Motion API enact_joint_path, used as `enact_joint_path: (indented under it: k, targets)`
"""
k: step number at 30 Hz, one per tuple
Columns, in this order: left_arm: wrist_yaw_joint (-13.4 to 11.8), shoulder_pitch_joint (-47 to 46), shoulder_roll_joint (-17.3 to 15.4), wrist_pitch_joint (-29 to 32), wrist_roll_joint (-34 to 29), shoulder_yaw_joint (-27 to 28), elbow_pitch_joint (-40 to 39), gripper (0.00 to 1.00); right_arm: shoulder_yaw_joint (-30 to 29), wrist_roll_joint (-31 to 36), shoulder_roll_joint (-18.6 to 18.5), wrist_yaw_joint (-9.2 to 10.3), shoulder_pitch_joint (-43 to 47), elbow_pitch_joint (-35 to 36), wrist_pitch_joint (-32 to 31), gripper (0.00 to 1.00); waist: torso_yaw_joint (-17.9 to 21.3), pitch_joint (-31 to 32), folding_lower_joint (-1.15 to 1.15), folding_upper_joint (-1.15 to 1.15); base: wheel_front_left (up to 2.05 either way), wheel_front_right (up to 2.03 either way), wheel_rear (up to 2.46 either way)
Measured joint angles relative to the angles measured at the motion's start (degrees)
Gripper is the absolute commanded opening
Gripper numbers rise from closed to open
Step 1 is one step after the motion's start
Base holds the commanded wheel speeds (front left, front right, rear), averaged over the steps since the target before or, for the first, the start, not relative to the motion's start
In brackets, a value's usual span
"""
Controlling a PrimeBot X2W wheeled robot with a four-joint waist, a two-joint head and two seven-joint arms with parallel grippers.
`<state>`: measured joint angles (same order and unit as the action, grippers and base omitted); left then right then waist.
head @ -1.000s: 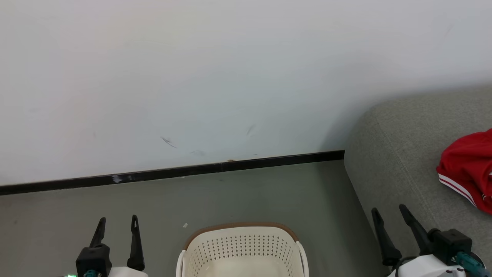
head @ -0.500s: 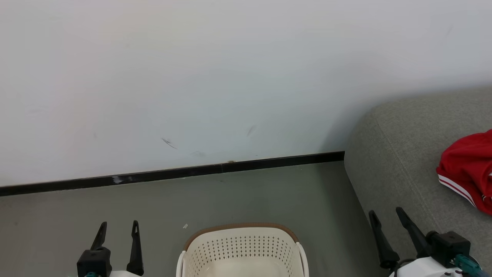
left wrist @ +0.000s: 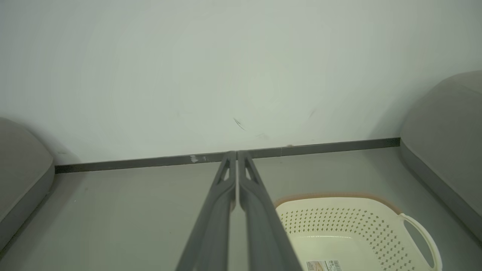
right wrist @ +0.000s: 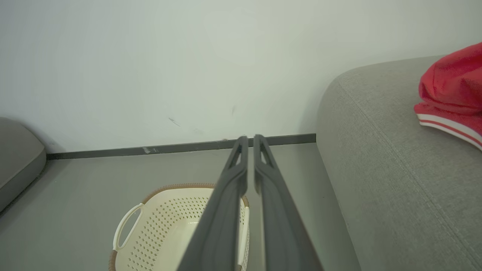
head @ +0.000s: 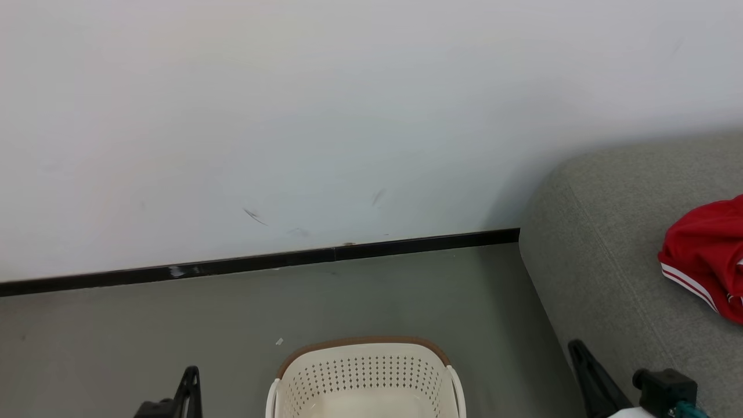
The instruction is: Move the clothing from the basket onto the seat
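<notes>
Where the pale wall (head: 348, 116) meets the grey floor (head: 406, 296), a dark skirting strip (head: 290, 259) runs from the left and ends against the rounded end of the seat (head: 609, 244), which takes up the right side. Between that strip and the basket (head: 363, 371) lies a broad band of bare floor, marked by a small pale speck (head: 279, 341) just beyond the basket's brown rim. The basket stands at the near middle, its right rim well short of the seat's base with a wide lane of floor between them. In the left wrist view a second grey cushioned edge (left wrist: 22, 169) closes the floor on the far left, well apart from the basket. The left gripper (left wrist: 236, 154) is to the left of the basket, its fingers almost together along their length with nothing between them, the tips pointing at the skirting; the basket's wall and its barcode sticker (left wrist: 324, 265) lie just right of those fingers. The right gripper (right wrist: 250, 138) is between the basket and the seat, its fingers drawn almost together with a thin slit between the tips, holding nothing, one basket handle (right wrist: 126, 226) showing to their left. The clothing (head: 705, 249), red with white-and-red striped trim, lies bunched on the seat's top at the far right, cut off by the edge of the head view. It is to the right of the right fingers and farther away than their tips, well apart from them and with grey upholstery between.
</notes>
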<state>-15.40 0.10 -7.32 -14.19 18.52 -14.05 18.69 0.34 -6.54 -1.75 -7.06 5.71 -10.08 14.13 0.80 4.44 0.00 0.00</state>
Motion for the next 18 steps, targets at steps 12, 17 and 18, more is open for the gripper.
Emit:
enact_joint_path:
  k: [12, 17, 18]
  targets:
    - [2.05, 0.99, 1.08, 2.83, 6.0, 2.8, 1.96, 0.0, 0.64, -6.05, 0.29, 0.0, 1.27, -0.88, -0.13, 0.0, 0.03, -0.18, 0.0, 0.0, 0.0, 0.0, 0.0]
    - [3.07, 0.58, 1.45, 3.71, 10.65, 3.49, 1.99, 0.0, 0.62, -11.29, 0.29, 0.0, 1.22, -0.63, -0.85, 0.0, 0.0, -0.38, 0.0, 0.0, 0.0, 0.0, 0.0]
    - [3.39, 0.57, 1.49, 4.25, 11.27, 3.72, 1.99, 0.0, 0.56, -12.57, 0.29, 0.0, 1.16, -0.63, -1.22, 0.0, -0.02, -0.44, 0.01, 0.0, 0.0, 0.0, 0.0]
